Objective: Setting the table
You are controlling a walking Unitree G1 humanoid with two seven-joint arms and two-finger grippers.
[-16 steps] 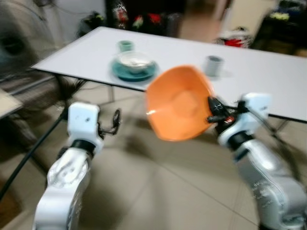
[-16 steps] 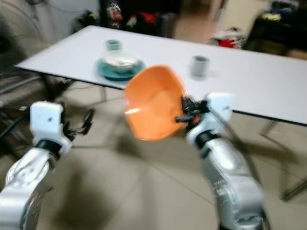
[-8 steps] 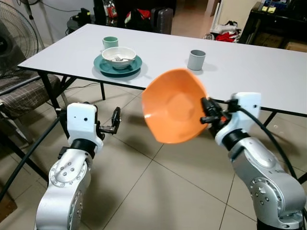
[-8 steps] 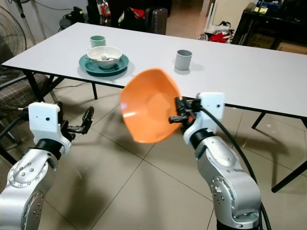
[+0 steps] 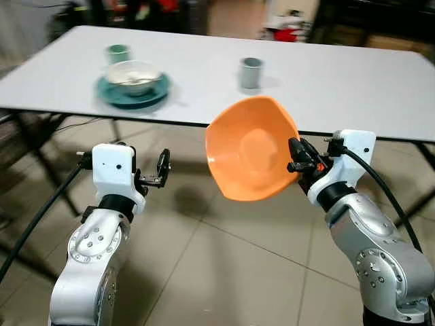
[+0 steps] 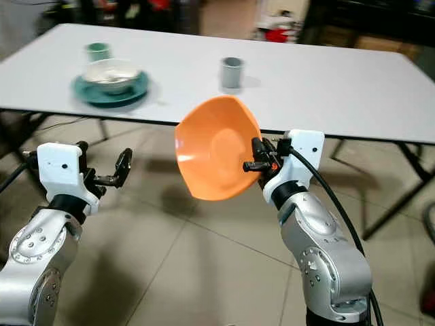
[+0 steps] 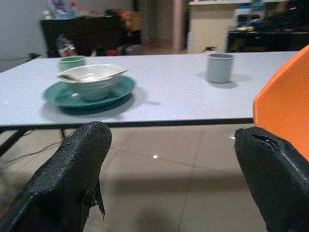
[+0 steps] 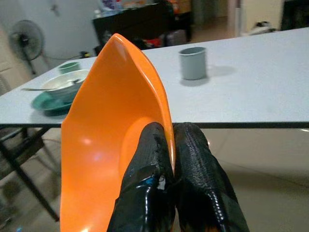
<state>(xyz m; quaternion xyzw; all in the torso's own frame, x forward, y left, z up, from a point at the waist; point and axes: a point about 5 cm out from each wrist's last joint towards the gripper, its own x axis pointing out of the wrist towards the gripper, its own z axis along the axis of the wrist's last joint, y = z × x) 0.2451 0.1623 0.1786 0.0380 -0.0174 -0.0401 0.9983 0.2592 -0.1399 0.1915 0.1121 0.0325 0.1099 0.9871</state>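
Nearest, two silver arms raised over a tiled floor (image 5: 224,272). On the right, the right end effector (image 5: 293,157) clamped on the rim of an orange bowl (image 5: 251,148), one black finger inside the rim and one outside, pressed tight together in the right wrist view. Bowl held up on edge in the air, hollow side facing the camera, in front of the near edge of the surface (image 5: 340,81), gripped above the level of its top. A black cable (image 5: 397,204) looping from the right wrist down past the arm.

On the left, the left end effector (image 5: 162,173) empty, fingers (image 7: 72,179) spread wide apart, held level and higher than the white surface, well apart from the bowl. A black cable (image 5: 37,224) trailing from that wrist too.

Beyond, a long white surface on dark legs, slightly blurred. Near its middle, a grey cup (image 5: 250,72) standing upright. Toward the left end, a white bowl (image 5: 133,73) resting on a teal plate (image 5: 132,91), with a utensil lying in the bowl. Just behind the plate, a small green cup (image 5: 117,53).

Farthest back, dark furniture and blurred clutter along the wall.
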